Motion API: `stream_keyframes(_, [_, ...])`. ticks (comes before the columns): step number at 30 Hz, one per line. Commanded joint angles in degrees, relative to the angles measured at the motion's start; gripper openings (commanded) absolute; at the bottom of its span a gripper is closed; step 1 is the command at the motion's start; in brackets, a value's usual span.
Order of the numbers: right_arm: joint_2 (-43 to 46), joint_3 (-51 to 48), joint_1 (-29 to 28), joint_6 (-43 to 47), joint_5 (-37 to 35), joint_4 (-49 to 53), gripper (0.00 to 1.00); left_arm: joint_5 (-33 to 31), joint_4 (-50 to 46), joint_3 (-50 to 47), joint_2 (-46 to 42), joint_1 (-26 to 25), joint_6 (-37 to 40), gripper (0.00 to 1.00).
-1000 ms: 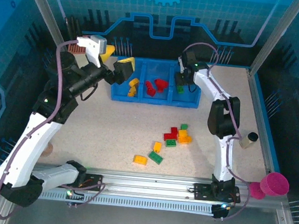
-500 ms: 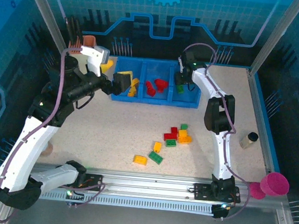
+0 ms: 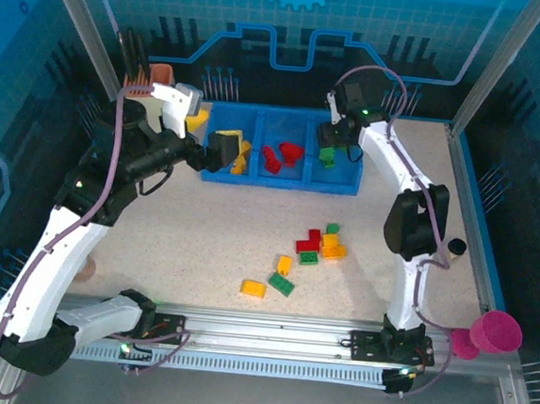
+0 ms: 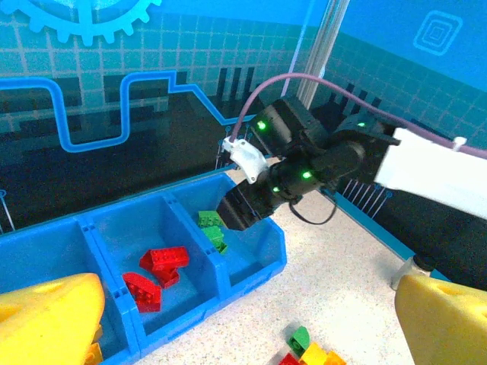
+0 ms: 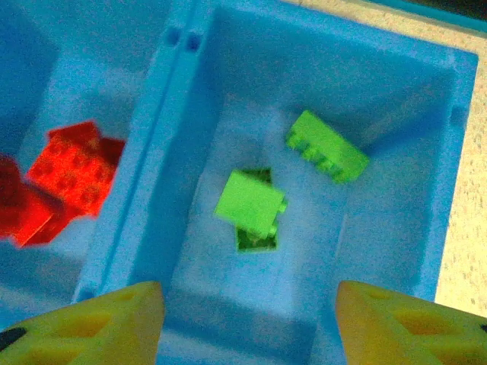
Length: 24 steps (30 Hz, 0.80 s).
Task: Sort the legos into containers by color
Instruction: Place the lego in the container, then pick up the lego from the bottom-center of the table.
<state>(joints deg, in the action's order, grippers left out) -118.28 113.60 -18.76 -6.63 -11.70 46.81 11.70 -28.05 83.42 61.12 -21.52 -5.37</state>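
Jaws of both grippers stand wide apart, nothing held. The right gripper [image 5: 248, 300] hangs over the right compartment of the tray [image 3: 281, 181]; the left gripper [image 3: 209, 136] is at the tray's left end, above the left compartment. One blue tray, three joined compartments. Right compartment: three green bricks [image 5: 327, 146], one lying apart, one light brick resting on a darker one. Middle compartment: three red bricks [image 4: 167, 257] visible. Left compartment: yellow-orange bricks [image 3: 241, 158], partly hidden by the left gripper, count not determinable. On the table [image 3: 182, 232]: about nine loose bricks [image 3: 310, 243], red, green and orange mixed, clustered right of centre, a few trailing toward the near edge.
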Motion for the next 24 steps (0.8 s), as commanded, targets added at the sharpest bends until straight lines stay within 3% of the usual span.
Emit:
stream_keyframes(1, [7.77, -6.2, -4.22, 2.24, -0.84, 5.92, 0.62, 1.0, 0.01, -1.04, -0.71, 0.42, 1.51, 0.99])
stream_keyframes(7, [22.97, -26.12, -15.58, 1.63, 0.26, 7.08, 0.64, -0.19, -5.27, -0.54, -0.29, 0.42, 1.67, 0.99])
stream_keyframes(12, [31.62, -39.66, -27.28, -8.41, 4.8, 5.38, 0.61, -1.7, -5.96, -2.25, -1.01, 0.51, 1.68, 0.99])
stream_keyframes(18, [34.79, -48.43, -37.63, -16.11, 3.86, 5.05, 0.62, -0.4, -5.74, -4.52, -2.06, 0.51, 2.03, 0.99])
stream_keyframes(24, [30.96, -49.93, -42.07, -16.97, 3.65, 3.01, 0.64, 0.81, -5.26, -5.32, -2.57, 0.56, 1.68, 0.99])
